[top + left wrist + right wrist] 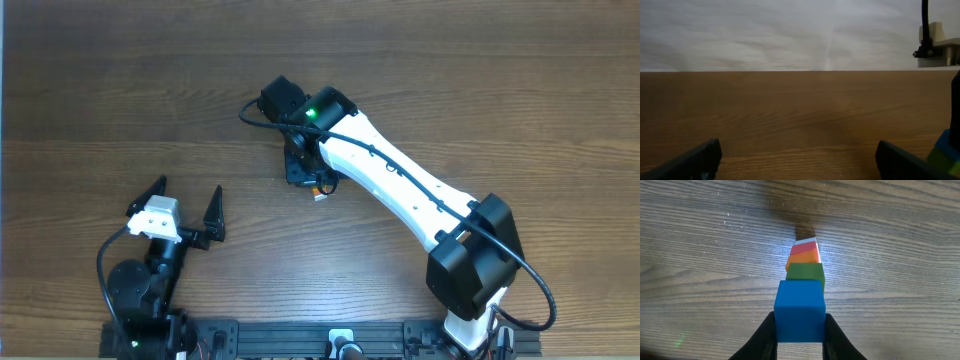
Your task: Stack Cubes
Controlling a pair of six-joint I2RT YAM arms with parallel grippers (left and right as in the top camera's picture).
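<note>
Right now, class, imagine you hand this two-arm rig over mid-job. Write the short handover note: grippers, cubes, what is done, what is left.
Right gripper: shut on the solid blue cube, holding it on top of the stack.
Left gripper: open, holding nothing, low over the brown wooden table near its own base.
Stack, mid-table: green cube under the blue one, then orange cube, then red cube.
Done: green, orange and red are stacked; blue is in place above them.
Left: release the blue cube, probably after checking that it sits square, then lift clear.
</note>
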